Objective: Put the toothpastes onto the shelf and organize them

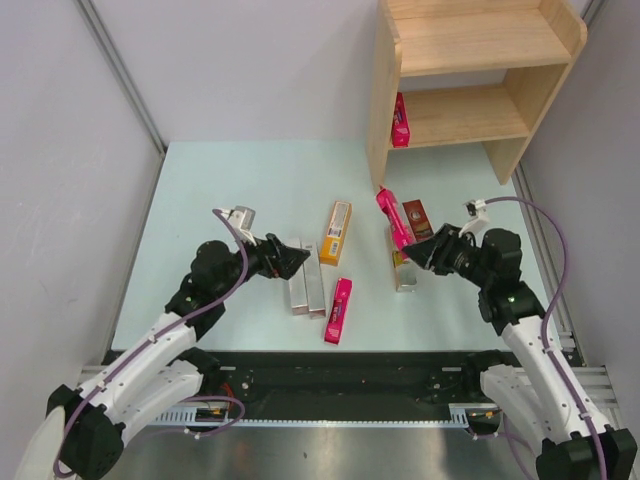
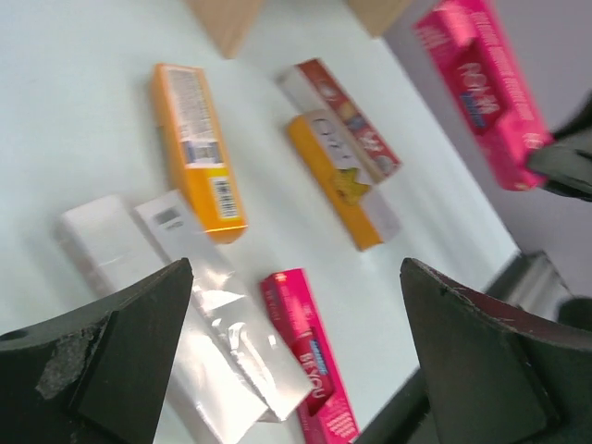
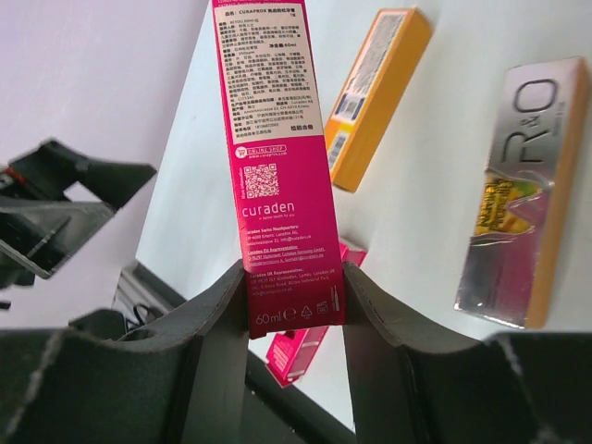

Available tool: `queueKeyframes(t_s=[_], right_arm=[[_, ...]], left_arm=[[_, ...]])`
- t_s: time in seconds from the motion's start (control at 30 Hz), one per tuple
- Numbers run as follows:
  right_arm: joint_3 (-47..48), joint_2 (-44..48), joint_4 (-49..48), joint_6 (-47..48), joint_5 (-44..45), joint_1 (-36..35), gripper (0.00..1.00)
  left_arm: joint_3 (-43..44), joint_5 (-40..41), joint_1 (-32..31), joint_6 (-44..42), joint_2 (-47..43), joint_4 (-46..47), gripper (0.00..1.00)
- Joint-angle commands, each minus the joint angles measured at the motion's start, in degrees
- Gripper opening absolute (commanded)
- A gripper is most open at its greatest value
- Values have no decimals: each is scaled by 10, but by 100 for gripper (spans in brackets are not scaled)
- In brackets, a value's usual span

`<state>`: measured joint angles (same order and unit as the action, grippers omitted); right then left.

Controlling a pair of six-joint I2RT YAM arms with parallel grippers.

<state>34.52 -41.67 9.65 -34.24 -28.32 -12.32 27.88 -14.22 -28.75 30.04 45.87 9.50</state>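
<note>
Loose pink carton (image 1: pixel 339 310): lies flat nearest the near edge of the table (image 1: pixel 220 180), about mid-width; out of either arm's way.
Silver cartons (image 1: pixel 306 282): lie side by side just left of it, directly under the left hand.
Left hand (image 1: pixel 290 258): hangs spread wide over the silver pair and holds nothing; a skewed descent could shove one carton into the other.
Right hand (image 3: pixel 291 314): clamps the held pink carton (image 3: pixel 273 139) by its bottom end only, fingers (image 3: pixel 217 342) pressed on opposite faces, the rest jutting free above the table.
Main risk: probably pivoting or slipping in that end grip, the long free length working as a lever on any quick swing.
Gold-sided carton (image 1: pixel 404 275), dark red carton (image 1: pixel 417 218): lie just below the right hand near the right edge; could be swept aside if the arm dips.
Orange carton (image 1: pixel 336 232): lies mid-table, apart from the likely path.
Shelf (image 1: pixel 383 90): stands at the far right corner; the near side panel could catch the carton's leading tip.
Shelved pink carton (image 1: pixel 400 120): sits at the left end of the lower board; could be toppled by a careless insertion.
</note>
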Motion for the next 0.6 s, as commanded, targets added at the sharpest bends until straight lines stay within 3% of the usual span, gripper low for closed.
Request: queueKeyframes(t_s=[0.0, 0.2, 0.57], right_arm=[[34, 9, -17, -21, -26, 39, 17], [80, -20, -16, -21, -27, 80, 17], [184, -135, -63, -35, -12, 155, 16]], left_arm=[[28, 135, 1, -7, -20, -77, 100], [3, 166, -2, -7, -29, -79, 100], [-61, 116, -27, 4, -32, -4, 100]])
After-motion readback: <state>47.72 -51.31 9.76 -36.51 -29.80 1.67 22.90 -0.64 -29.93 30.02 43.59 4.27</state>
